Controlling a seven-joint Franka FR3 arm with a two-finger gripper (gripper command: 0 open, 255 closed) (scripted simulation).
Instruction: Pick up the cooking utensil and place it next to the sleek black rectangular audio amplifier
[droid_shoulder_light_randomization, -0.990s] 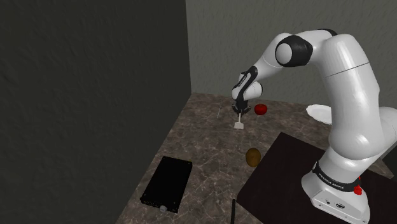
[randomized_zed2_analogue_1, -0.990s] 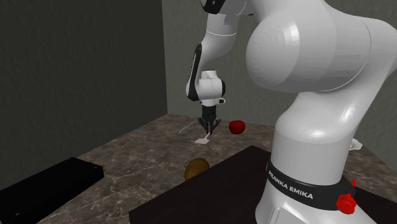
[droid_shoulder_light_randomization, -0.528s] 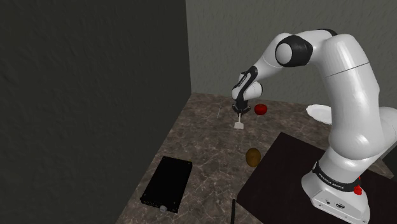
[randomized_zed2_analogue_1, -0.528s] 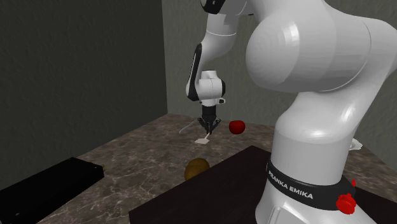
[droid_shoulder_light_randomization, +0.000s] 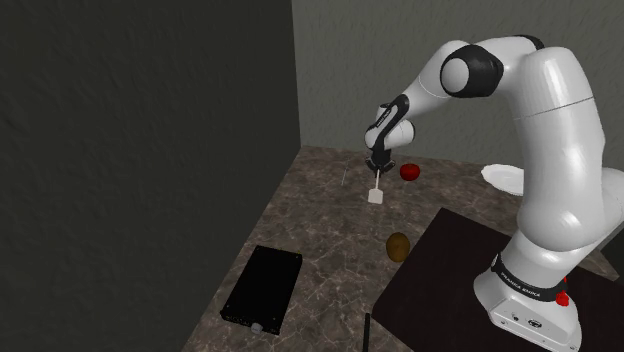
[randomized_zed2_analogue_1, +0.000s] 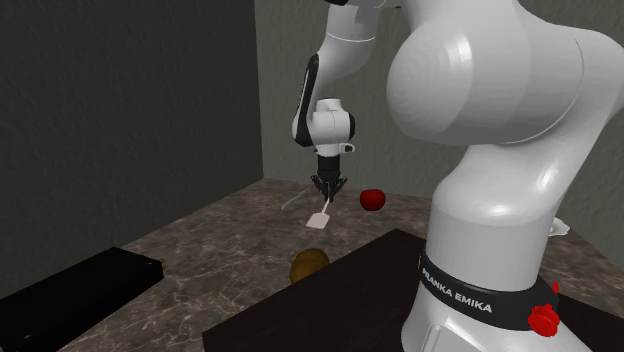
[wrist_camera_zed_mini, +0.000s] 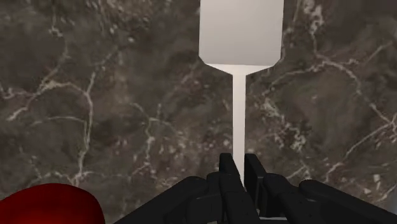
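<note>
Hand (wrist_camera_zed_mini: 240, 164) clamped on thin handle of white spatula (wrist_camera_zed_mini: 240, 32), blade hanging low over worktop (droid_shoulder_light_randomization: 310, 220) beside red ball (droid_shoulder_light_randomization: 409, 171). Carry well: keep grip firm, clear brown lump (droid_shoulder_light_randomization: 398, 245), lower beside black amplifier (droid_shoulder_light_randomization: 262, 288), not on it.

The spatula (wrist_camera_zed_mini: 240, 32) has its blade cut by the wrist view's edge and its handle end buried in the gripper (wrist_camera_zed_mini: 236, 167); the red round thing (wrist_camera_zed_mini: 51, 205) is cropped too; the amplifier (randomized_zed2_analogue_1: 70, 290) runs off the second exterior view; a white plate (droid_shoulder_light_randomization: 498, 175) at the table's (droid_shoulder_light_randomization: 320, 225) far edge sits half hidden behind the arm (droid_shoulder_light_randomization: 555, 150); a thin pale sliver (droid_shoulder_light_randomization: 346, 177) near the far corner is too small to name.
</note>
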